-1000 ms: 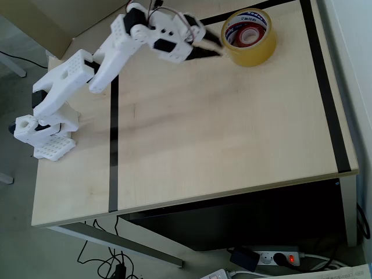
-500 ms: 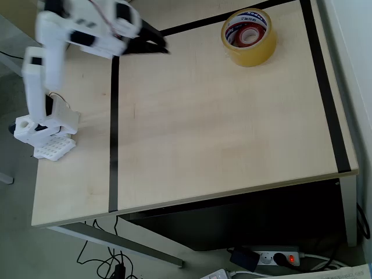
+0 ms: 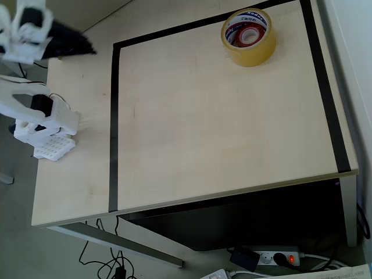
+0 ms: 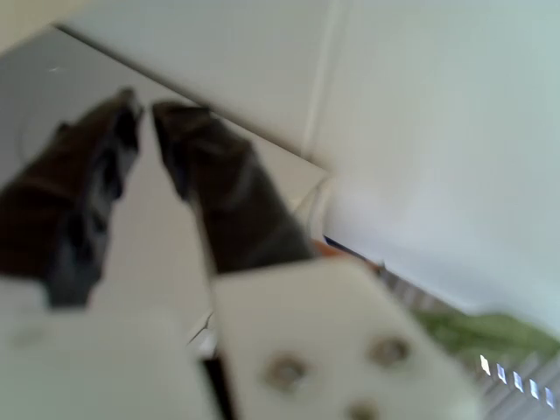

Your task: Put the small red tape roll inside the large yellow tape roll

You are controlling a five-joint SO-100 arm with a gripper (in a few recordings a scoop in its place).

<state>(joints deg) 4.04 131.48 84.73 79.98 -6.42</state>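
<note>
My overhead camera looks down at a slant on the whole table (image 3: pixel 203 128) from well above; my wrist camera sits close behind my gripper (image 4: pixel 144 109), facing a wall.

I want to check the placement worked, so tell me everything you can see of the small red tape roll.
In the overhead view the small red tape roll is a glossy red ring with a pale centre. It lies flat inside the core of the large yellow tape roll, which stands near the table's far edge. The bigger roll's printed white inner wall rings it. No gripper touches it.
</note>
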